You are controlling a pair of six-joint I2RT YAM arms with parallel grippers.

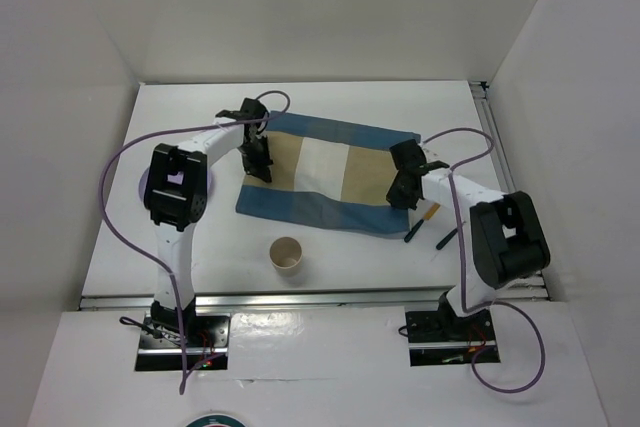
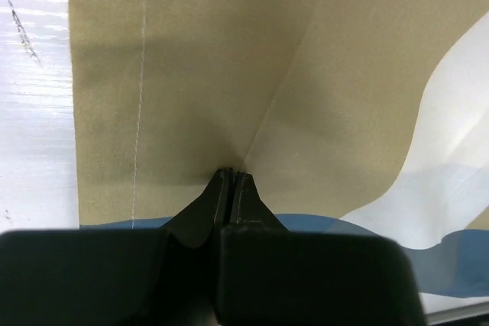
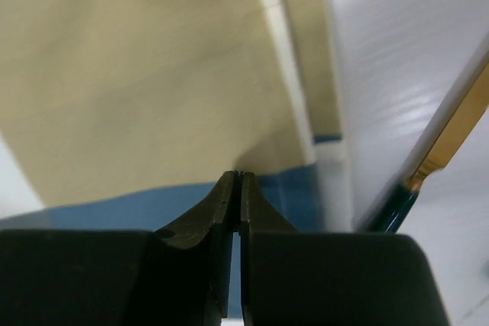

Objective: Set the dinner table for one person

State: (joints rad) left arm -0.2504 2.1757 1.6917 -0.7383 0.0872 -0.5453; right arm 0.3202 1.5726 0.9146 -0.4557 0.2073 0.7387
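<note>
Your table is the white top that spreads out ahead of both arm bases. A mat striped in blue, tan and white lies on the middle of it, turned slightly askew.

Your left gripper is down on the mat's left end, over a tan stripe. Its jaws are clenched, and a crease in the cloth runs straight up from the tips, so it has a pinch of the mat.

Your right gripper is down on the mat's right end, close to the near right corner, where tan meets blue. Its jaws are pressed together with only a hairline between them. You cannot tell from here whether any cloth is caught in them.

A cup stands upright on the table just off the mat's near edge, clear of the cloth, with its mouth up.

Two utensils lie on the table just beyond the mat's near right corner. Both have dark handles, and one shows a gold blade in the right wrist view.
</note>
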